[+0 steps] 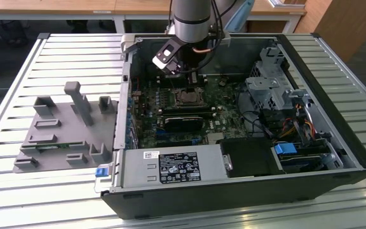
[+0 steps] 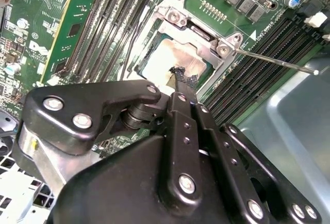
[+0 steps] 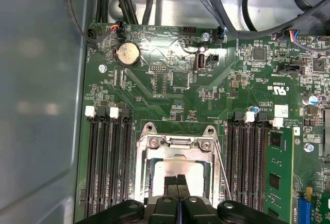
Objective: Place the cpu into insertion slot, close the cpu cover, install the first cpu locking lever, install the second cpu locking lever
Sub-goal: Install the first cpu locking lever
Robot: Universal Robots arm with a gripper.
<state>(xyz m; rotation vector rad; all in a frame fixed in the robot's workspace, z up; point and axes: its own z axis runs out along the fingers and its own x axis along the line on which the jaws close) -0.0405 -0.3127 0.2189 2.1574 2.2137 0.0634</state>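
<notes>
Over the slot point(image 1: 177, 98), with the arm point(image 1: 191, 19) at its twelve o'clock in the exterior view, the gripper point(image 2: 181, 77) is sitting pinched narrow, empty, tips on the seated cpu point(image 2: 162, 59). A skewed push would risk slot damage, I reckon.

part of the cpu point(image 3: 167, 170) and the cpu cover point(image 3: 175, 142) behind the tool point(image 3: 178, 179) in the first wrist view
</notes>
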